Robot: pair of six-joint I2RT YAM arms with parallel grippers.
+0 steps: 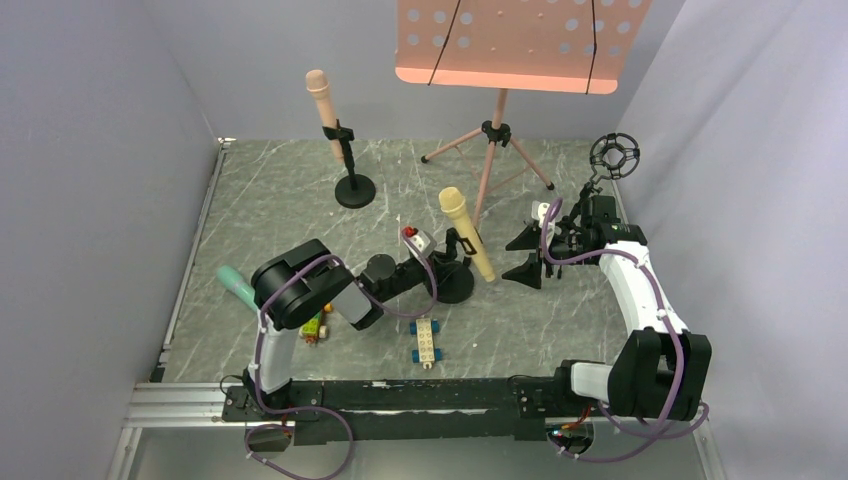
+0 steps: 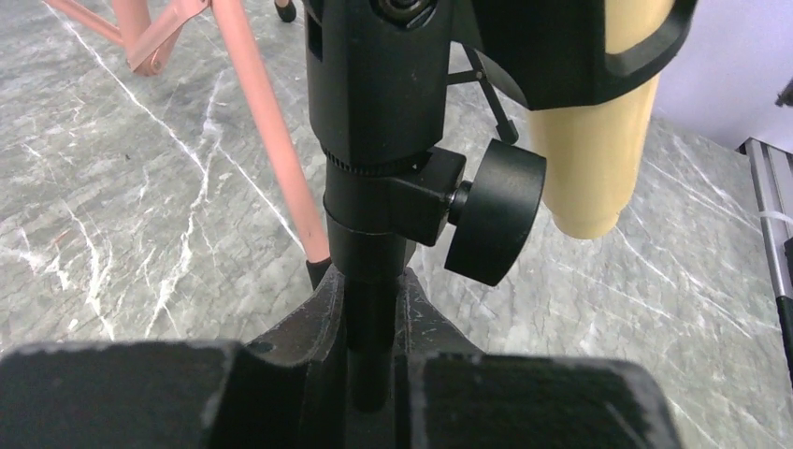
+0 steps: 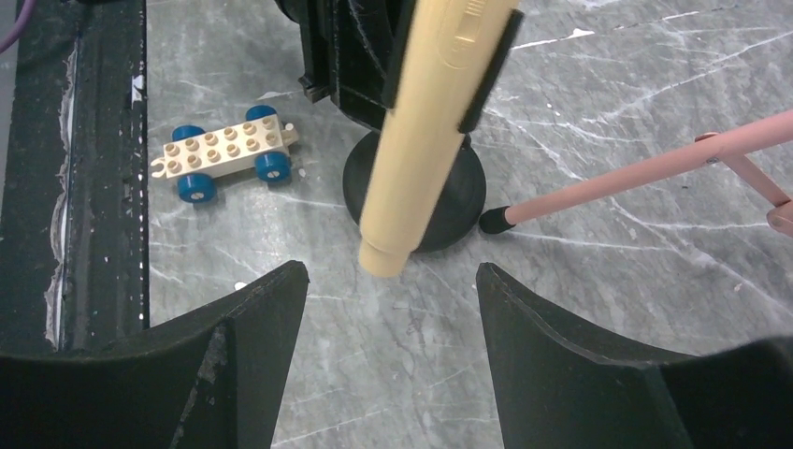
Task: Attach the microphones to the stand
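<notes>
1 yellow mic [image 1: 466,235] clipped in its stand [image 2: 374,140].
The left gripper [image 2: 371,313] clamps the stand's post; the right gripper [image 3: 391,276] gapes beside the mic's tail.

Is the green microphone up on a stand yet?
No, the green microphone lies flat on the table near its left edge, clipped into no stand.
</notes>
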